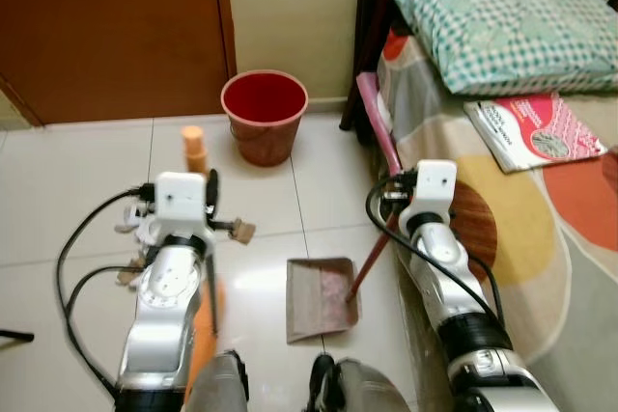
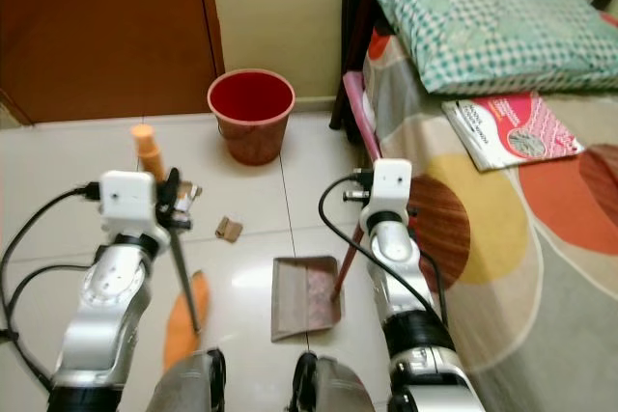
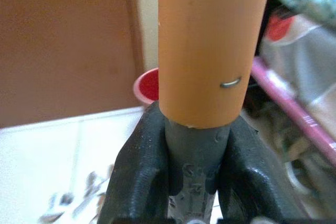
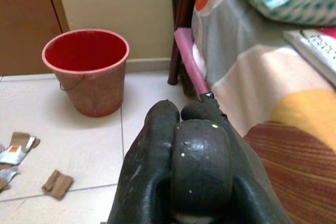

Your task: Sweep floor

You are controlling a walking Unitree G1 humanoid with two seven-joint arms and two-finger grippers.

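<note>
Two silver arms, ribbed metallic casing, rounded joint housings. White boxy wrist module atop each: left arm (image 1: 166, 315), right arm (image 1: 454, 287). Black cables loop from each module down along forearm. Left claw (image 3: 191, 182): black rubbery fingers, matte, scuffed. Right claw (image 4: 181, 166): black, rounded, pale specks on surface. Grey legs with dark feet at lower edge.

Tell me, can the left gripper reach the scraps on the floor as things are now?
Probably not with its fingers: the left gripper is shut on the broom. The scraps lie on open floor just ahead, so the broom itself could likely sweep them.
</note>
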